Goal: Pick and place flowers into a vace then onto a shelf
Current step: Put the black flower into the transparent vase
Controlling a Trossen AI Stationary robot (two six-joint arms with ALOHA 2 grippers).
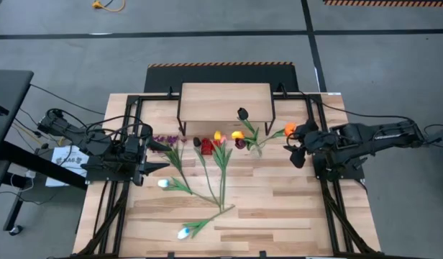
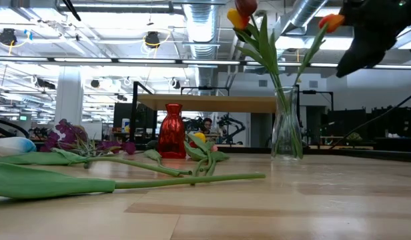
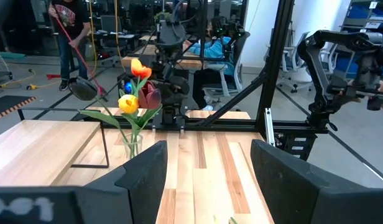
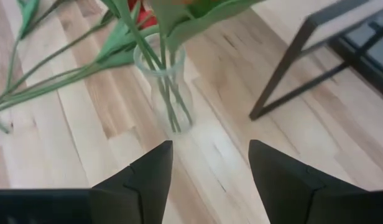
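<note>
Flowers: several tulips (yellow, orange, dark red) stand in a clear glass vase (image 2: 286,127) on the table (image 1: 279,216), just in front of the shelf (image 1: 225,101). More flowers (image 1: 207,180) lie flat mid-table: red, white and yellow heads on long green stems, with a purple bunch (image 1: 166,139) toward the left. A red vase (image 2: 171,131) stands among them.
Shelf: light-wood board on black legs, at the table's far edge.
Right gripper (image 4: 210,171): above and beside the glass vase, fingers spread, holding nothing.
Left gripper (image 3: 207,180): over the table's left side, fingers apart, empty.
</note>
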